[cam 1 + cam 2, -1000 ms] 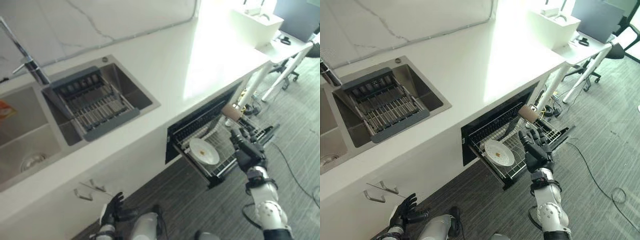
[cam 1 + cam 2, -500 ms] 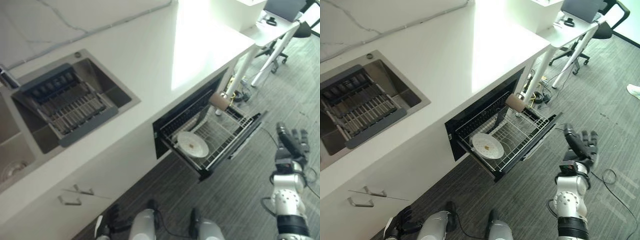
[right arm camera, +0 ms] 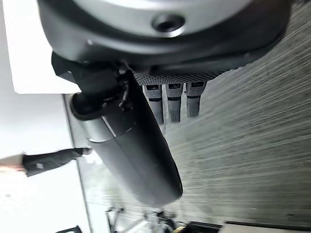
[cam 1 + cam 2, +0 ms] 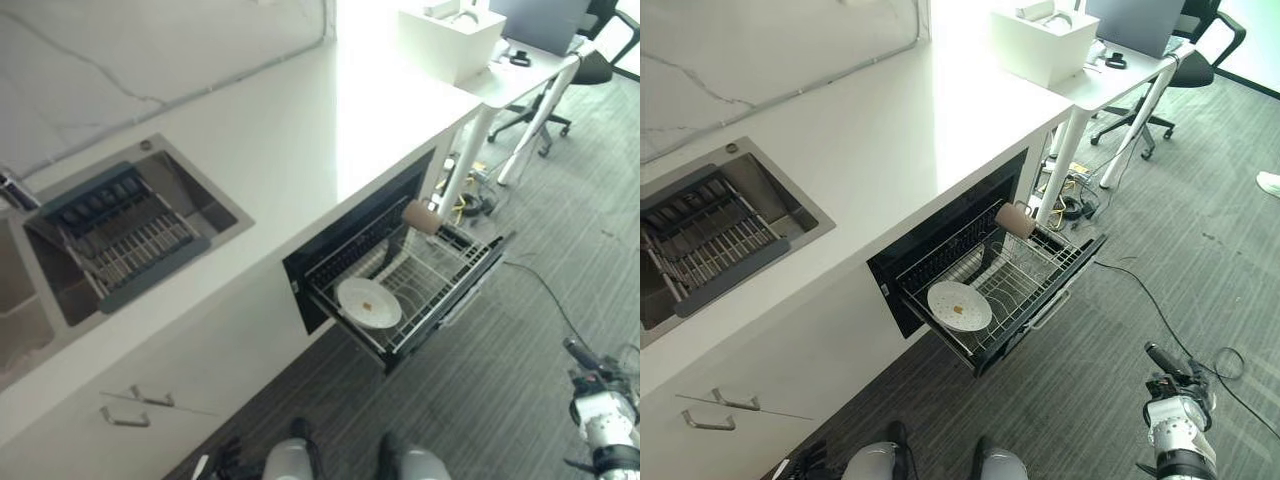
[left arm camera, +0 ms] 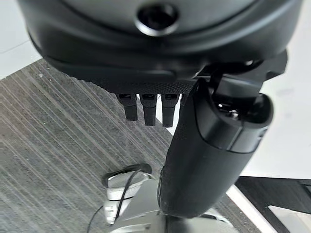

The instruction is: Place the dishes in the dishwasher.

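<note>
1. Right hand [image 3: 160, 58]: fingers [image 3: 175, 102] straight, holding nothing, low over the floor.
2. Left hand [image 5: 160, 53]: fingers relaxed, empty.
3. Plate [image 4: 959, 306] lies flat in the pulled-out rack [image 4: 1045, 262], at ten o'clock from the right hand, which is nearer.

Office kitchenette: sink [image 4: 150, 215], dishwasher [image 4: 400, 285], desk [image 4: 525, 75]
</note>
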Motion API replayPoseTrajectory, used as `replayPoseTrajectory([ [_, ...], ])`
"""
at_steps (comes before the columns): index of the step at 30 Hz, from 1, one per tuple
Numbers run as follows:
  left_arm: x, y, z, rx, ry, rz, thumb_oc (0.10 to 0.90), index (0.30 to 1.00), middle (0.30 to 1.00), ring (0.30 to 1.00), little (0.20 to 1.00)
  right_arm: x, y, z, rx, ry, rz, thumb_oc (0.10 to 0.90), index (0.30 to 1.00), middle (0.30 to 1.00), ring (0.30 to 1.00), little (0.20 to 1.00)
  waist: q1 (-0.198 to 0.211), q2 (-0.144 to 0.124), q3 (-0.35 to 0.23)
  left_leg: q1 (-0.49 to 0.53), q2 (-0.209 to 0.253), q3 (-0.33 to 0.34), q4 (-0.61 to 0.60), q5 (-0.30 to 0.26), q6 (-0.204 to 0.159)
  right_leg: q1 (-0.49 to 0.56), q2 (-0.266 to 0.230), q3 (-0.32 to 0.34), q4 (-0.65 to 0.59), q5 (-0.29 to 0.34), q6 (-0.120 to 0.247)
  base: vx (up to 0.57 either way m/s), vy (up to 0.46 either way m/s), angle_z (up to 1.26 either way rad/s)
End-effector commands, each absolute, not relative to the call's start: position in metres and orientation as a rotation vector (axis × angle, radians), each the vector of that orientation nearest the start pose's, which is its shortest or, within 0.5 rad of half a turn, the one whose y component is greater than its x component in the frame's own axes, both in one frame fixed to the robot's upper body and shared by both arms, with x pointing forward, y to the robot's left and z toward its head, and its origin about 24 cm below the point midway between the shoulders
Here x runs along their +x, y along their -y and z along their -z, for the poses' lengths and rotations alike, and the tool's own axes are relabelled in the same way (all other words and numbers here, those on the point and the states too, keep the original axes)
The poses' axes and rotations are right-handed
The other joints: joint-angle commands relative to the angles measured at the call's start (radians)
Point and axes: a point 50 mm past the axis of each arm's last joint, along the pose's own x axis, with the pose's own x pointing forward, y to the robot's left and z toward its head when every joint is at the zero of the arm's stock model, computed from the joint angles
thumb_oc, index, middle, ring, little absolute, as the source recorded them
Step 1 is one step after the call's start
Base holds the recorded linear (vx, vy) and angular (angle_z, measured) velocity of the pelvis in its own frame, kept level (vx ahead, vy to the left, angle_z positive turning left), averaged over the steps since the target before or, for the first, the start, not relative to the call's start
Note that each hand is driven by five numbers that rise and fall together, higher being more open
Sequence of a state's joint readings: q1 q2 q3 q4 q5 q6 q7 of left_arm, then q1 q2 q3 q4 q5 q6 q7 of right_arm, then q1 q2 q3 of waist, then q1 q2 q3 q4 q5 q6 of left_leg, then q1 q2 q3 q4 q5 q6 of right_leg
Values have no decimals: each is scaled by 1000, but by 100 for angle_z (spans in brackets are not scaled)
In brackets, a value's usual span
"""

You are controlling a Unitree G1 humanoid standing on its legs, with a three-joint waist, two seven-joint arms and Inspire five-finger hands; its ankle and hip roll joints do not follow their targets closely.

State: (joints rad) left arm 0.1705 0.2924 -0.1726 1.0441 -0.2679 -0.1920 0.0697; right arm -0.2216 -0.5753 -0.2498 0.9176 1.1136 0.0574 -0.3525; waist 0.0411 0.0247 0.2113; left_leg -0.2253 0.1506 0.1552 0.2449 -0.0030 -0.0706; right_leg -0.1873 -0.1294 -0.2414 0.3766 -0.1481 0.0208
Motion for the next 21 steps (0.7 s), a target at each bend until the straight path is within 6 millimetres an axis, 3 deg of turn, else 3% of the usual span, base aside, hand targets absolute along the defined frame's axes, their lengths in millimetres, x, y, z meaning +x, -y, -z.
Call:
replayPoseTrajectory([
  [1, 91, -254, 140, 185, -958, -185, 800, 900, 900, 900, 900, 237, 393, -13, 753, -285, 956, 400, 300, 300, 300, 300, 35, -5, -11, 42, 76, -90, 55, -86, -95, 48, -69, 9, -77, 21, 103, 10, -36, 6],
  [5, 93, -252, 140, 193, -962, -162, 800, 900, 900, 900, 900, 244, 386, -2, 824, -374, 951, 400, 300, 300, 300, 300, 61, 23, -13, 43, 56, -102, 55, -85, -94, 56, -84, -4, -77, 18, 101, 9, 13, 22],
  [13, 84, -235, 147, 154, -1005, -137, 800, 900, 900, 900, 900, 260, 383, -11, 855, -444, 928, 400, 300, 300, 300, 300, 103, 78, -28, 51, 16, -115, 55, -83, -92, 86, -119, -37, -77, 8, 101, 41, 95, 24],
  [21, 72, -231, 151, 136, -1039, -118, 800, 900, 900, 900, 900, 277, 378, -26, 962, -389, 889, 400, 300, 300, 300, 300, 162, 96, -28, 31, -25, -148, 55, -76, -88, 110, -152, -91, -77, 8, 108, 20, 73, 25],
])
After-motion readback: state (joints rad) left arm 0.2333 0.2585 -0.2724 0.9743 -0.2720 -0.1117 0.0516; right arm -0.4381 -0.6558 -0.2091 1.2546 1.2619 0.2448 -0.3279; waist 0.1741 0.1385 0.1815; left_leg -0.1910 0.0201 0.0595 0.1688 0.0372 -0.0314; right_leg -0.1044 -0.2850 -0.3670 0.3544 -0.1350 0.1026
